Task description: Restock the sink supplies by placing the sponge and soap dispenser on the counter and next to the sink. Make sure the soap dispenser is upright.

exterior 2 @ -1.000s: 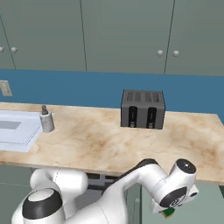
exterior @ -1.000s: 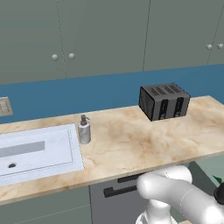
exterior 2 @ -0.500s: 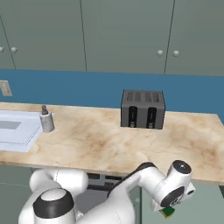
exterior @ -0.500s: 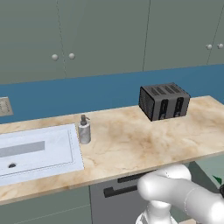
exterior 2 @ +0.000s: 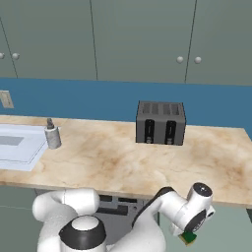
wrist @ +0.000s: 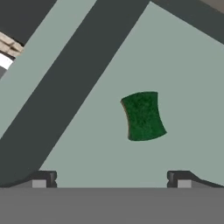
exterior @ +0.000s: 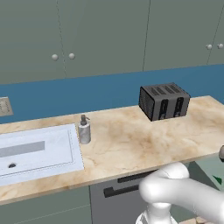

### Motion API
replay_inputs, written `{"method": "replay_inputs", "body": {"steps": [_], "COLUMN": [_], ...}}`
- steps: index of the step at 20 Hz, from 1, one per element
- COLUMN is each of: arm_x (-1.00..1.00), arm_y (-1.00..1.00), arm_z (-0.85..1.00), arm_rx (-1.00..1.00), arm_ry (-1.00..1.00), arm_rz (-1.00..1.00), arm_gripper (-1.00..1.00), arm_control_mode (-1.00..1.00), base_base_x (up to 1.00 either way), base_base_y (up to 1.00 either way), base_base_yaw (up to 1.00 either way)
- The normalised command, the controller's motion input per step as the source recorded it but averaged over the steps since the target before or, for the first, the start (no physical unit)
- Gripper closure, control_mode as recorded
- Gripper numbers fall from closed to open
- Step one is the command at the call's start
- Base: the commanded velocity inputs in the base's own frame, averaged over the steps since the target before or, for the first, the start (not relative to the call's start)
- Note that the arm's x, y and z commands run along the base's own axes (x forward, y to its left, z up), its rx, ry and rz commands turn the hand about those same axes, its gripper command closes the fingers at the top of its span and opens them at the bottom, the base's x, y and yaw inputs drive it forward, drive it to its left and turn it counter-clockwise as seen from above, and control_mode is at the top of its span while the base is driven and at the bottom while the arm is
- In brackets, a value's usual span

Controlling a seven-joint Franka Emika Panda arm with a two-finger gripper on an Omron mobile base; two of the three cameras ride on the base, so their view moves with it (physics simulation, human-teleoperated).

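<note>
One sponge [wrist: 143, 116] below your gripper [wrist: 111, 178] | jaws wide apart, holding nothing | soap dispenser [exterior: 84, 129] upright beside sink [exterior: 39, 151]

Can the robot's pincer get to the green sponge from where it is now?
Probably yes. The pincer is open, and the sponge lies flat on a bare grey-green surface straight ahead of it in the hand view. Nothing stands between them.

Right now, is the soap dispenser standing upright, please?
Upright: the soap dispenser stands on its base on the counter, pump on top, beside the sink.
</note>
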Motion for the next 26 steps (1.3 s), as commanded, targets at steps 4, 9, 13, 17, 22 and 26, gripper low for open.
{"method": "replay_inputs", "body": {"steps": [4, 9, 13, 17, 22, 26], "arm_x": [0.3, 0.24, 0.17, 0.17, 0.24, 0.27], "arm_y": [0.0, -0.02, -0.02, -0.01, -0.03, -0.16], "arm_z": [-0.5, -0.54, -0.5, -0.48, -0.33, -0.09], "arm_rx": [0.0, 0.0, 0.0, 0.0, 0.02, 0.05], "arm_ry": [0.0, 0.0, 0.0, 0.01, 0.01, 0.01], "arm_rz": [0.05, 0.04, 0.03, 0.01, 0.0, 0.0], "arm_gripper": [-1.0, -1.0, -1.0, -1.0, -1.0, -1.0], "arm_control_mode": [-1.0, -1.0, -1.0, -1.0, -1.0, -1.0], "base_base_x": [0.0, 0.0, 0.0, 0.0, 0.0, 0.0], "base_base_y": [0.0, 0.0, 0.0, 0.0, 0.0, 0.0], "base_base_yaw": [0.0, 0.0, 0.0, 0.0, 0.0, 0.0]}}
